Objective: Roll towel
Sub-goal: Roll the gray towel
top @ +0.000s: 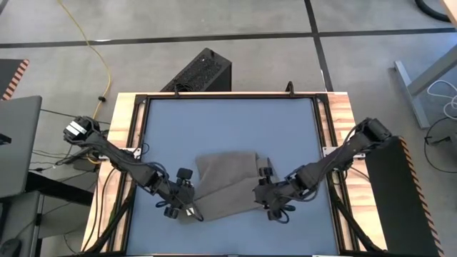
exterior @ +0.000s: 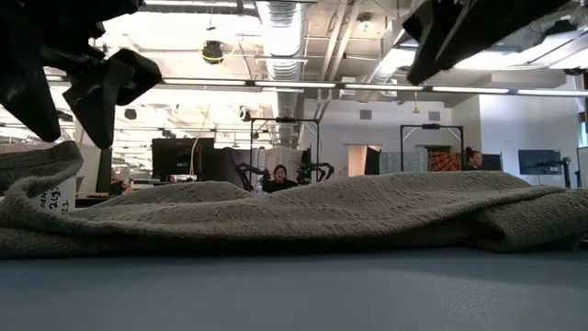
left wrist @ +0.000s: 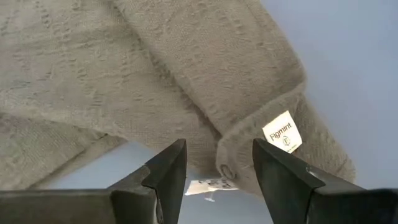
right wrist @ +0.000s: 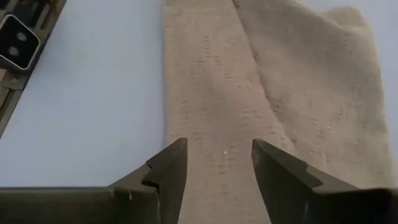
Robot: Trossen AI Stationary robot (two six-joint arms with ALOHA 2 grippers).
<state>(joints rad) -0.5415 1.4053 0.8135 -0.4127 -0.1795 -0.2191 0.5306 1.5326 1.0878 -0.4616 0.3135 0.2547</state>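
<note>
The towel (top: 227, 184) lies folded, low at centre in the high view, on the blue worktop (top: 228, 121), its long axis running left-right. The left end effector (top: 181, 200) and right end effector (top: 269, 193) flank its ends, fingers apart, holding nothing.

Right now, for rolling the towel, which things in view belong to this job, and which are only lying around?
Belong to the job:
- towel, lying loosely folded on the blue mat
- left gripper, open at the towel's tag end
- right gripper, open at the opposite end

Just lying about:
- black box on the floor beyond the table
- yellow cable on the floor
</note>
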